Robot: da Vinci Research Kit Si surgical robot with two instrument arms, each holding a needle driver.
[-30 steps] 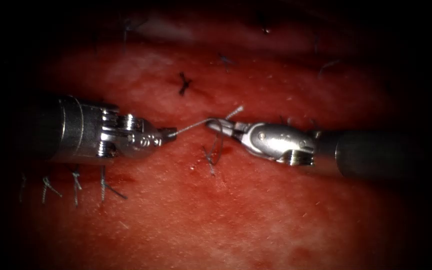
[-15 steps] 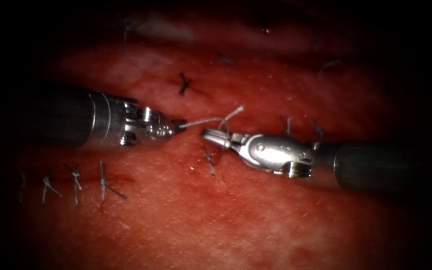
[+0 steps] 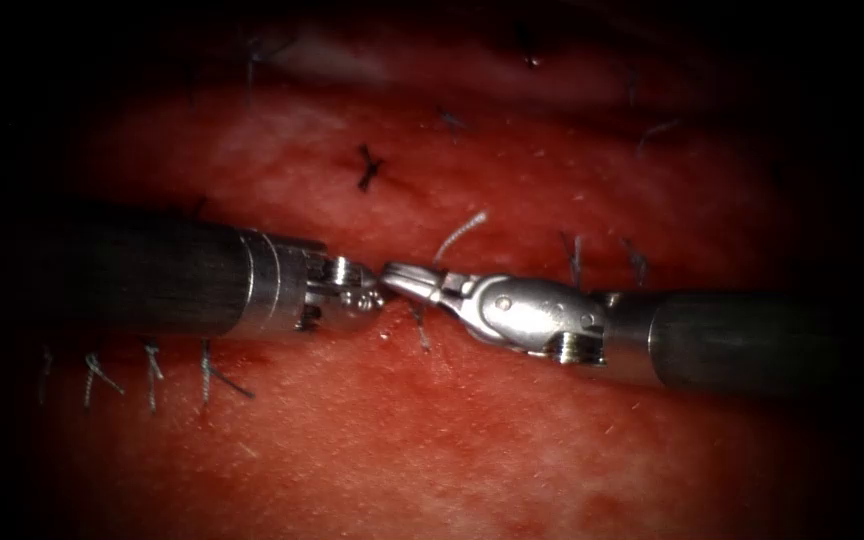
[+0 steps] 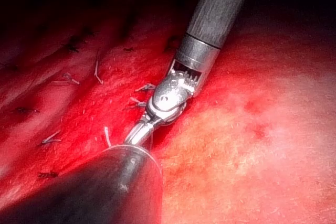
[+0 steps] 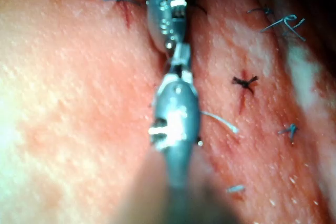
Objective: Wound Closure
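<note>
Tip to tip over the middle of the tissue (image 3: 472, 440): left tool (image 3: 372, 297) and right tool (image 3: 404, 281), almost touching just above a dark stitch knot (image 3: 419, 325). Right tool's jaws closed and seemingly empty; cannot tell the left tool's jaw state or hold. Pale thread end (image 3: 459, 235) curling free just above the right tool; tied stitches (image 3: 152, 365) lower left.

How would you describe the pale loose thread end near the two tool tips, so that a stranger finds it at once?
Start where the left hand and right hand nearly meet over the tissue. Just above the right hand, a short thread end rises up and to the right. It is pale and curved, whereas the neighbouring knotted stitches are dark.
</note>
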